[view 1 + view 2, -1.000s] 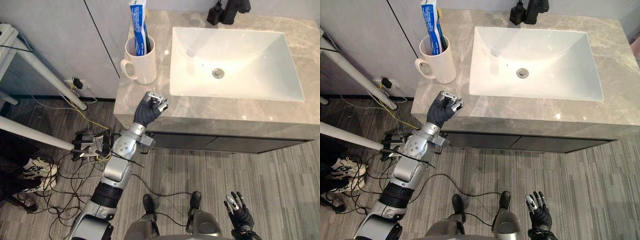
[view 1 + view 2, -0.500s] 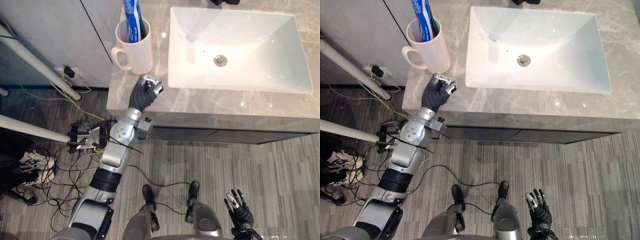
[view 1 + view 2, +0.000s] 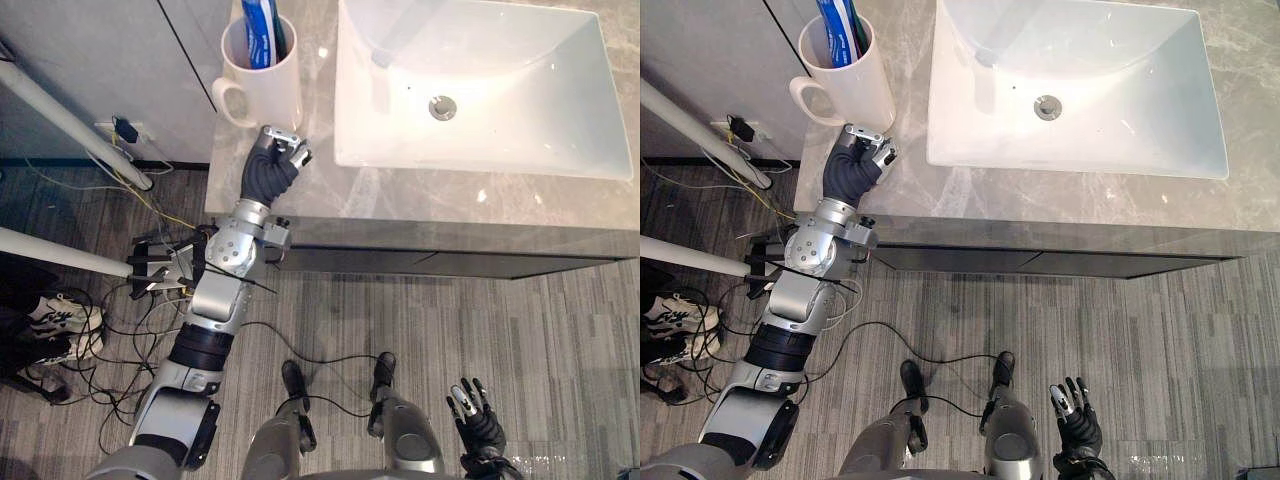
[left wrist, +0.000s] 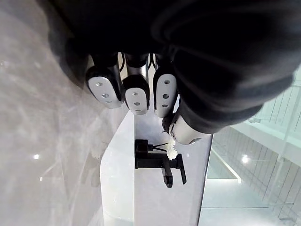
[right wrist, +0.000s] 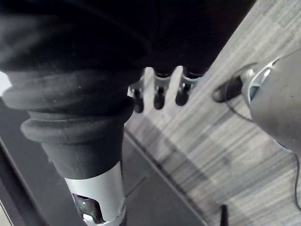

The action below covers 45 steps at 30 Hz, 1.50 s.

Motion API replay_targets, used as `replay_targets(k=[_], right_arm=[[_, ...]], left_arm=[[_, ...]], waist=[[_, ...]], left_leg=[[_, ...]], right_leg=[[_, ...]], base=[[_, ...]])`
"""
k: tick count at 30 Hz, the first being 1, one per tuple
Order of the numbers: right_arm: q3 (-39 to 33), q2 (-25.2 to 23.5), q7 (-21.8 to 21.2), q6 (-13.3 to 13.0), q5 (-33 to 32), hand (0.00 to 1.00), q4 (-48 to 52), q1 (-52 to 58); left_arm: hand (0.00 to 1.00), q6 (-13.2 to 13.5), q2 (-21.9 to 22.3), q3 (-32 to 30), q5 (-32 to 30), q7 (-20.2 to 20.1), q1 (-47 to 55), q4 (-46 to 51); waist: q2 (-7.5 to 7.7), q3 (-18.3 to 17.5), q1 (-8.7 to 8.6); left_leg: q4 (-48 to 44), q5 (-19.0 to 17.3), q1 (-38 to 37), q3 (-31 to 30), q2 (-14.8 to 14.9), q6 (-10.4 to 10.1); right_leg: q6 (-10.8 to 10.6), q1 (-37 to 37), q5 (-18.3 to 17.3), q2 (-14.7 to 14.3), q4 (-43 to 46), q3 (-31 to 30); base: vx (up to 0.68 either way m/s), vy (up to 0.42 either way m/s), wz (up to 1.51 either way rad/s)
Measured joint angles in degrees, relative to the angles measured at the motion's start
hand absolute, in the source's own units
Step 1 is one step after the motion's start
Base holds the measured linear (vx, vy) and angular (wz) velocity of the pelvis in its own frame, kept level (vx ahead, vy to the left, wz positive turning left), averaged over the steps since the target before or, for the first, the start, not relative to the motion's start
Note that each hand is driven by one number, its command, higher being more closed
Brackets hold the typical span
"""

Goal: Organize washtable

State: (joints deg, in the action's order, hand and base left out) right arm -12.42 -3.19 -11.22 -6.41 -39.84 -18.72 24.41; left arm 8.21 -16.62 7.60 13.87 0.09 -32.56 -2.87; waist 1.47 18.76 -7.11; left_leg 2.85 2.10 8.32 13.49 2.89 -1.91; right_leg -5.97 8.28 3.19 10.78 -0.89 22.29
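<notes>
The stone counter (image 3: 400,205) carries a white sink (image 3: 520,140) with its drain (image 3: 442,106) near the middle. A white mug (image 3: 265,85) stands upright at about 9 o'clock from the drain, near the counter's left edge, with its handle turned to 8 o'clock. A blue and white toothpaste tube (image 3: 260,22) stands in the mug.

The left hand (image 3: 268,172) sits over the counter at 6 o'clock from the mug, just beside its base; I cannot tell whether they touch. Its fingers (image 4: 104,87) are clenched back toward the palm and hold nothing. Past them, the left wrist view shows a black faucet (image 4: 157,162) at the far side of the sink.

A dark cabinet front (image 3: 420,263) runs under the counter. At 6 o'clock from the drain and well away from the counter, the right hand (image 3: 478,425) hangs low above the grey striped floor (image 3: 560,330), its fingers relaxed and spread. A pair of shoes (image 3: 60,315) lies on the floor at 8 o'clock from the mug.
</notes>
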Motion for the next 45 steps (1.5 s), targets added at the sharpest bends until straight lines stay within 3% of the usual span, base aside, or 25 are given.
replay_targets(k=[23, 33, 41, 45], right_arm=[[1.66, -0.28, 0.22, -0.02, 0.03, 0.00, 2.15, 0.01], [1.71, -0.26, 0.26, -0.01, -0.01, 0.00, 2.26, 0.02], [2.27, 0.07, 0.19, -0.01, -0.02, 0.00, 2.50, 0.05], [3.38, 0.28, 0.15, -0.01, -0.05, 0.00, 2.73, 0.07]], left_arm=[[1.00, 0.86, -3.17, -0.39, -1.06, 1.60, -8.23, -5.14], [1.00, 0.04, -5.36, 1.48, -1.12, 2.61, -13.30, -9.29], [1.00, -1.43, -10.60, 3.49, -1.10, 2.69, -22.30, -16.11], [1.00, -1.48, -13.53, 3.47, -1.08, 3.41, -29.09, -18.16]], waist=[[0.28, 2.39, 0.11], [0.49, 2.87, 0.29], [0.92, 3.54, 0.21], [2.14, 4.83, -0.51]], left_leg=[[-1.11, 0.01, 2.18, -0.03, 0.02, 0.12], [-1.29, 0.81, 3.47, -0.14, -0.07, 0.70], [1.16, 3.54, 4.64, -0.54, -0.28, 0.44], [1.29, 4.18, 5.02, -0.45, -0.34, 0.90]], right_leg=[[0.31, 2.02, 0.28, 0.19, 0.86, -0.25], [0.71, 3.09, 1.42, 0.27, 0.80, -0.18], [1.48, 5.17, 2.96, 0.24, 0.58, -0.17], [1.57, 5.53, 3.65, 0.19, 0.21, -0.35]], base=[[-0.01, 0.003, 0.00], [-0.03, 0.012, 0.01], [-0.07, 0.028, 0.01], [-0.01, 0.014, -0.02]])
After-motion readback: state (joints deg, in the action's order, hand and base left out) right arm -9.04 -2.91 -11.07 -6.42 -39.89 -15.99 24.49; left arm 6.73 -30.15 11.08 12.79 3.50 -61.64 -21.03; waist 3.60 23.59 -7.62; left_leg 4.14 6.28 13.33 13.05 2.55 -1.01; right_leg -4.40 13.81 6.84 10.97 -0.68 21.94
